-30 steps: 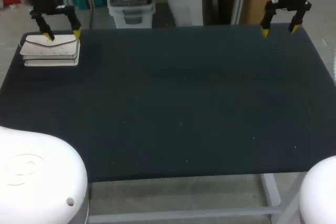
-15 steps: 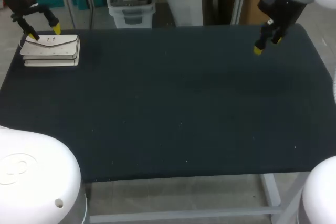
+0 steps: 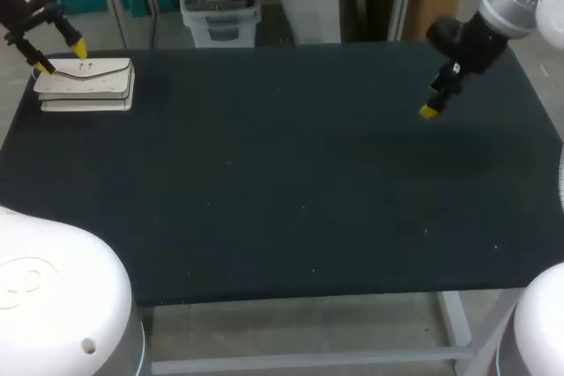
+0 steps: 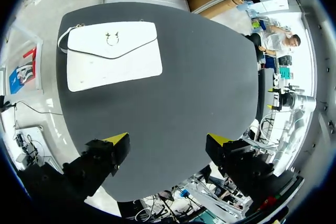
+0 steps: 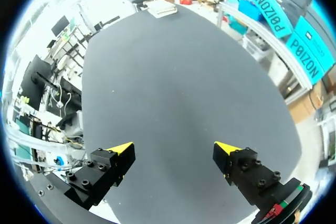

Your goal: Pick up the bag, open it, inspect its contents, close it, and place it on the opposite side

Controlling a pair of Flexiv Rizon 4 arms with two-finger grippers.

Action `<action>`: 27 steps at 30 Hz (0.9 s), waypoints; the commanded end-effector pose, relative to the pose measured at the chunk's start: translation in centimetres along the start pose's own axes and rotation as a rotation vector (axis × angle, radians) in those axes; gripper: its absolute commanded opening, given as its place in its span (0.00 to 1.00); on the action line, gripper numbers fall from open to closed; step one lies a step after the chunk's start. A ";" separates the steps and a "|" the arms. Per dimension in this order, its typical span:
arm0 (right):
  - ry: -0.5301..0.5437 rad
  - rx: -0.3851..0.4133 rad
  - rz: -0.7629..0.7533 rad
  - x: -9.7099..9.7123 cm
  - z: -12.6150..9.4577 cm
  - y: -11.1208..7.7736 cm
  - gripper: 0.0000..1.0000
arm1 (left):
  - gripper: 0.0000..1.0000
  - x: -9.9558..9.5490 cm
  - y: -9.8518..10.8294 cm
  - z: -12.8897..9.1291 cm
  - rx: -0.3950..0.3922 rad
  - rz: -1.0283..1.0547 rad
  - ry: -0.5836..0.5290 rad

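**Bag not yet picked up**

The white bag [image 3: 85,84] lies flat at the counter's [image 3: 291,182] far left corner. The left pincer [image 3: 58,55] hovers near it, fingers apart and empty. The right pincer [image 5: 176,148], likewise apart and empty, hangs well away. Next, probably: lower the left pincer and grip the bag.

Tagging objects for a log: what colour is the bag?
The bag is white, with a small dark clasp; clearest in the left wrist view.
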State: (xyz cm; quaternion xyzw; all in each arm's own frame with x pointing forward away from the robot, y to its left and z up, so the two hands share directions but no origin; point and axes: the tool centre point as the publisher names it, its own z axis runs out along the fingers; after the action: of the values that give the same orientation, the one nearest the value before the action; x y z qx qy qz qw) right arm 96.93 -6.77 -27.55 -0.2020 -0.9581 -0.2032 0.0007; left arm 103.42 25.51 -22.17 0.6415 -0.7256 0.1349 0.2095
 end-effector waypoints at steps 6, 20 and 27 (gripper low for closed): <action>0.020 -0.064 -0.008 -0.5 -0.3 -0.4 1.00 | 1.00 -0.4 -0.8 -0.3 -0.037 0.000 0.038; -0.074 -0.122 -0.203 1.9 3.3 1.5 1.00 | 1.00 -7.0 -4.4 -1.8 0.083 -0.120 0.096; -0.097 -0.153 -0.299 3.0 4.6 1.8 1.00 | 1.00 -10.8 -6.7 -1.4 0.082 -0.166 0.101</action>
State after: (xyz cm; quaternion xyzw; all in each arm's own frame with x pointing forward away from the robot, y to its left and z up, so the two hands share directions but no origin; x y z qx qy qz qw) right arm 95.97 -2.49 -30.17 -0.0670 -0.9618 -0.2576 -0.0636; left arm 108.61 33.19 -25.75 0.7101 -0.6566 0.1776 0.1819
